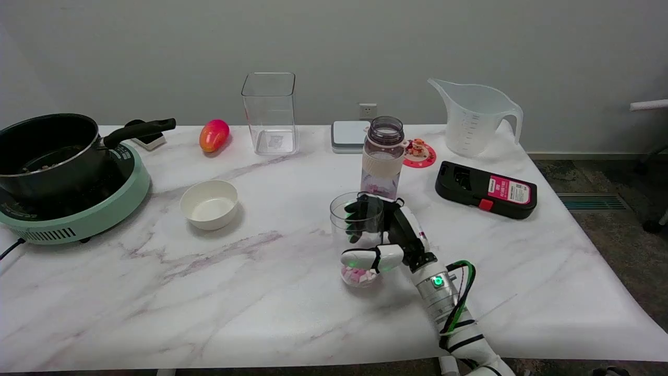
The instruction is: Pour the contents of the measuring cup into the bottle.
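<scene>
Fingers (pixel 360 214) of right hand (pixel 389 235) apparently wrap the upright measuring cup (pixel 357 237).

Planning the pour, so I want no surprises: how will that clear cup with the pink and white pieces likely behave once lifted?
The measuring cup looks thin, clear plastic: probably light, possibly slippery. The right hand wraps it. The pieces would likely slide suddenly when tipped.

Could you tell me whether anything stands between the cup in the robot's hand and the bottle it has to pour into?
Nothing visible does. The right hand grips the clear cup, and the open bottle stands just behind it, with other things around them.
</scene>
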Action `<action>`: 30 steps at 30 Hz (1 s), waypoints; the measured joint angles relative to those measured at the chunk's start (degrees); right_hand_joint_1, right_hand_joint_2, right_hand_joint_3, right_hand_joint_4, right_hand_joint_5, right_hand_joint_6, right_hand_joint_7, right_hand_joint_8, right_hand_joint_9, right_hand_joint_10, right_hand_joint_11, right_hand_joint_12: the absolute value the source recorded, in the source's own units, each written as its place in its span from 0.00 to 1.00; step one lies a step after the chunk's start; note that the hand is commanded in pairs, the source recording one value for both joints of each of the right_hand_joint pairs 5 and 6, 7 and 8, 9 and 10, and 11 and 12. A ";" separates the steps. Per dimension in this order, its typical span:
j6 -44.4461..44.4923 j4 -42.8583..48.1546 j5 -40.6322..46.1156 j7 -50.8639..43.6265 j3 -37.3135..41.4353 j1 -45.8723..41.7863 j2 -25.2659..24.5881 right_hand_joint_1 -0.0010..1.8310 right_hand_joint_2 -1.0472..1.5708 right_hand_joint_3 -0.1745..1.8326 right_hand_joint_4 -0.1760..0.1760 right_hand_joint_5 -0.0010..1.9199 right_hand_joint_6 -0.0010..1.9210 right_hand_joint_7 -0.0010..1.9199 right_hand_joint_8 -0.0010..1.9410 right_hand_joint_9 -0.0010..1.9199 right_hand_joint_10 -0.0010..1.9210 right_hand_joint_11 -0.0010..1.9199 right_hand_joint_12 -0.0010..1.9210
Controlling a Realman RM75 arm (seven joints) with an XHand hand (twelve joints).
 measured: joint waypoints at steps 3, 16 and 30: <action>0.26 -0.09 0.00 0.08 0.30 0.47 0.65 0.68 1.00 0.23 0.50 1.00 1.00 1.00 0.99 0.92 0.92 0.71 0.71; 1.44 -1.96 1.55 1.67 1.14 2.82 3.12 0.70 1.00 0.23 0.50 1.00 1.00 1.00 0.99 0.93 0.93 0.74 0.74; 3.42 -6.17 6.81 10.73 1.65 6.65 5.98 0.71 1.00 0.26 0.50 1.00 1.00 1.00 0.99 0.93 0.93 0.76 0.76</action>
